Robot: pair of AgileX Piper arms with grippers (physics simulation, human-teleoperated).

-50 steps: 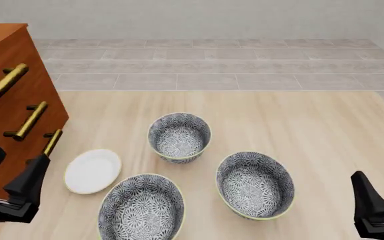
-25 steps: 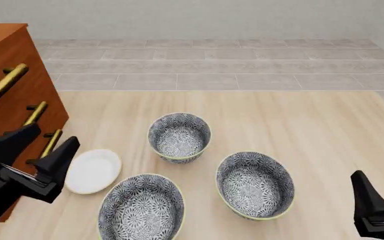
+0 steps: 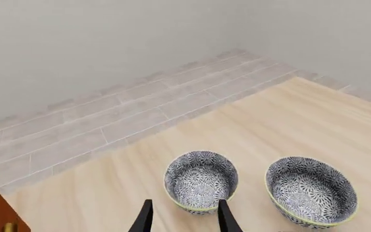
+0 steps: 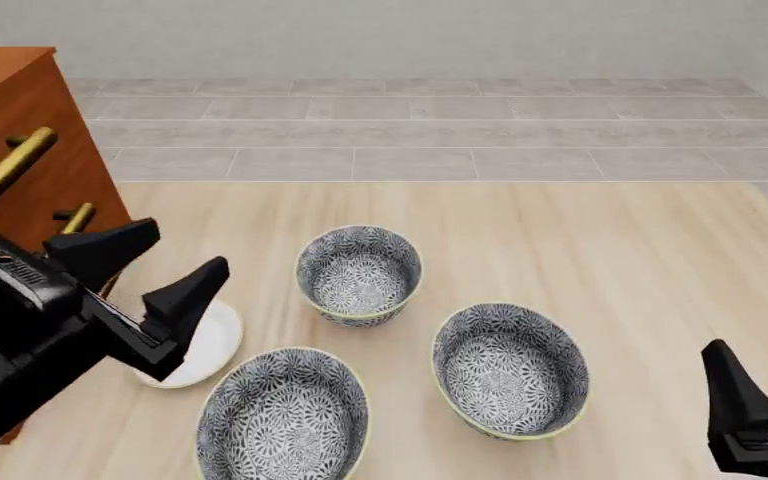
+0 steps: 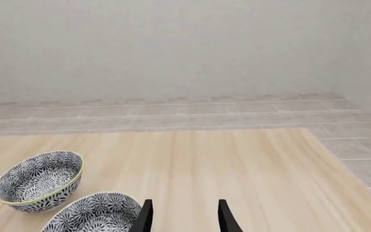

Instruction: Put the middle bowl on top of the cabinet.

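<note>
Three flower-patterned bowls stand on the wooden table. The middle bowl (image 4: 511,368) is the right-hand one; it also shows in the left wrist view (image 3: 311,191) and the right wrist view (image 5: 92,215). The smaller bowl (image 4: 357,272) is farther back and the widest bowl (image 4: 284,415) is at the front left. The reddish-brown cabinet (image 4: 11,110) rises at the left edge. My left gripper (image 4: 191,245) hovers open and holding nothing over the white plate, left of the smaller bowl. My right gripper (image 4: 762,348) is open and holding nothing at the front right, apart from the middle bowl.
A white plate (image 4: 211,345) lies beside the cabinet, partly hidden under the left gripper. Brass bar handles (image 4: 11,165) stick out of the cabinet's front. Beyond the table's far edge is a tiled floor (image 4: 424,130) and a pale wall.
My left gripper has risen and swung right from beside the cabinet, over the white plate, toward the bowls. The right gripper and the bowls have not moved.
</note>
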